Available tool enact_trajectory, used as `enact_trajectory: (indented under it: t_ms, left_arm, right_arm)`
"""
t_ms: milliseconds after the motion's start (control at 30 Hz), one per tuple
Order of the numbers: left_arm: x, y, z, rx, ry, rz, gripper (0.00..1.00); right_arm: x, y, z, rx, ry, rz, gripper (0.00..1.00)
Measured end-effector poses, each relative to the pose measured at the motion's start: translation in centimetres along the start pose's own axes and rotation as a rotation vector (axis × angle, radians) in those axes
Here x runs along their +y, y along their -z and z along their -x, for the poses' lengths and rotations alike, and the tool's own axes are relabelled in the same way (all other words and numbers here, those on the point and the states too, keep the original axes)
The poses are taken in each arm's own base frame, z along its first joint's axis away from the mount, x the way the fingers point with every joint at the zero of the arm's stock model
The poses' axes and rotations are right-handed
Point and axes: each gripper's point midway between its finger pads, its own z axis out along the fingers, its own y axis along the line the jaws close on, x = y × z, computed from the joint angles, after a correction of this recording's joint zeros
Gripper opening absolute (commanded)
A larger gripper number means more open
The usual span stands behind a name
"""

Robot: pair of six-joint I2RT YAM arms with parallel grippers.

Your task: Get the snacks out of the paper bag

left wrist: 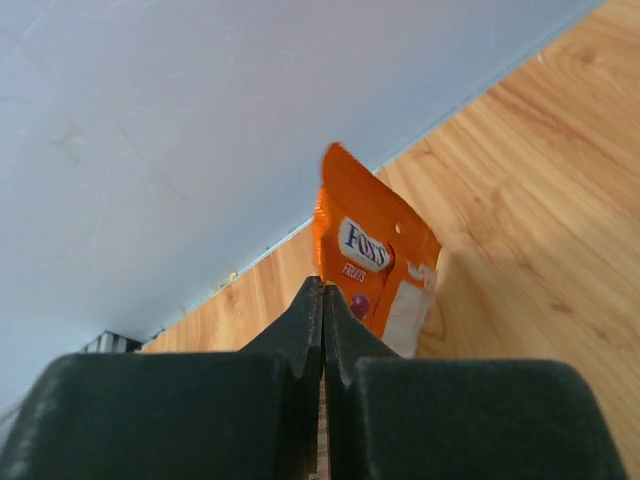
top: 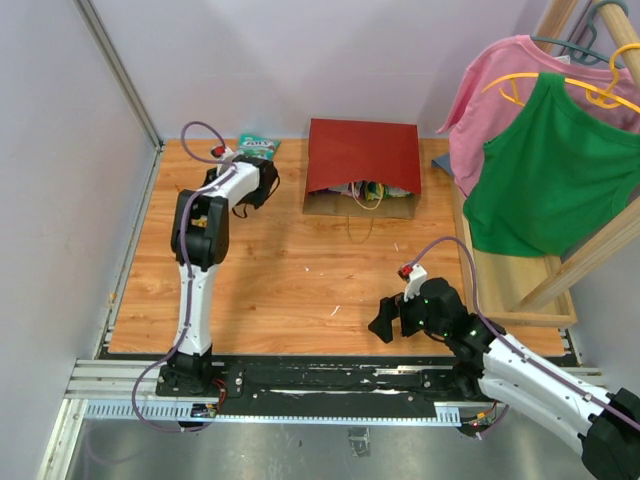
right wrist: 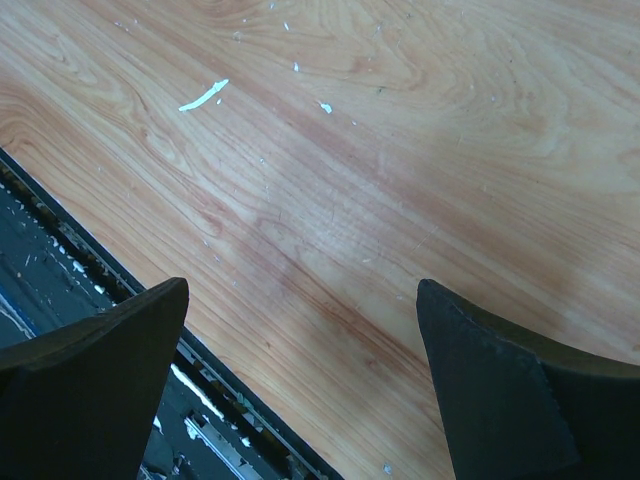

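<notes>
**Thin Hold at the Far-Left Corner, Crowded Right Edge**

Gripping the orange packet [left wrist: 375, 265] by, seemingly, one lower corner, with the left claw [left wrist: 323, 287] pressed shut to a hairline seam. Hanging upright just short of the wall [left wrist: 150, 120] at the far-left corner of the surface [top: 300, 290]. Likely to slip or twist free on any quick swing, given so little wrapper between the fingers. Could also drop onto the teal packet [top: 258, 145] lying at that same corner, or scrape the wall if carried further out. Little room there; safer to pull back toward the middle before letting go.

Holding nothing in the right claw [right wrist: 300, 300], spread fully wide above bare wood close to the near edge, right of centre.

Paper bag [top: 362, 155] on its side at the middle of the far edge, mouth toward the near edge, more snacks [top: 372, 190] bunched in the opening. Apt to be dragged along when pulled at, looking light and unpinned. Apt to catch a finger on the loose handle [top: 352, 225] in front. Open wood between bag and right claw, free for an approach. Tight at the right edge, though, under the green shirt [top: 545, 170], pink shirt [top: 490, 80] and wooden rack [top: 545, 290].
</notes>
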Motion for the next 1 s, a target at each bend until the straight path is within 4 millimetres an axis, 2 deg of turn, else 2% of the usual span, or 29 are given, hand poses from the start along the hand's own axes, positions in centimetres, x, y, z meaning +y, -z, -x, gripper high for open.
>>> enact_trajectory:
  t_ms: [100, 233, 333, 400, 433, 467, 533, 567, 600, 633, 700, 800, 867, 933, 1000]
  left_arm:
    - [-2.4, -0.3, -1.7, -0.019, -0.131, 0.011, 0.01]
    - [-4.4, -0.5, -4.5, -0.016, -0.286, 0.016, 0.01]
    - [-5.3, -0.5, -4.7, -0.012, -0.338, 0.015, 0.04]
    - [-5.9, -0.4, -3.9, 0.004, -0.355, 0.004, 0.12]
    - [-6.3, -0.3, -3.9, 0.029, -0.369, -0.014, 0.2]
    - [-7.0, -0.1, -4.2, 0.073, -0.374, -0.055, 0.37]
    - [-8.3, 0.7, -5.8, 0.174, -0.381, -0.188, 0.79]
    - [-8.7, 1.3, -6.6, 0.221, -0.385, -0.276, 0.96]
    - [-9.0, 1.9, -6.8, 0.251, -0.393, -0.351, 0.99]
    - [-9.0, 2.2, -6.4, 0.255, -0.395, -0.396, 1.0]
    - [-10.2, 3.4, -3.9, 0.265, -0.317, -0.532, 1.0]
    - [-11.9, 5.1, 1.1, 0.228, -0.206, -0.702, 1.0]
    - [-12.4, 6.3, 3.4, 0.212, -0.142, -0.799, 1.0]
    - [-11.9, 7.8, 4.5, 0.223, -0.071, -0.928, 1.0]
    - [-9.9, 8.6, 4.9, 0.254, 0.02, -1.04, 0.98]
  right_arm:
    - [0.0, 0.0, -0.2, 0.008, -0.001, 0.004, 0.98]
    - [0.1, 0.0, -0.1, 0.006, -0.001, 0.008, 0.98]
    - [0.2, 0.0, 0.0, 0.001, 0.0, 0.01, 0.98]
    - [0.2, -0.1, 0.1, -0.001, 0.001, 0.011, 0.98]
    - [0.2, -0.1, 0.1, -0.002, 0.001, 0.011, 0.98]
    - [0.2, -0.1, 0.1, 0.0, 0.001, 0.011, 0.98]
    - [0.2, -0.2, 0.0, 0.006, 0.0, 0.01, 0.98]
    - [0.2, -0.2, -0.1, 0.008, 0.0, 0.01, 0.98]
    - [0.2, -0.2, -0.1, 0.01, -0.001, 0.011, 0.98]
    - [0.2, -0.2, -0.1, 0.011, -0.001, 0.012, 0.98]
    - [0.2, -0.2, -0.1, 0.007, 0.0, 0.015, 0.98]
    - [0.3, -0.2, 0.2, -0.005, 0.002, 0.02, 0.98]
    - [0.4, -0.2, 0.2, -0.006, 0.003, 0.021, 0.98]
    - [0.3, -0.2, 0.1, -0.001, 0.002, 0.019, 0.98]
    - [0.3, -0.3, 0.0, 0.003, 0.001, 0.019, 0.98]
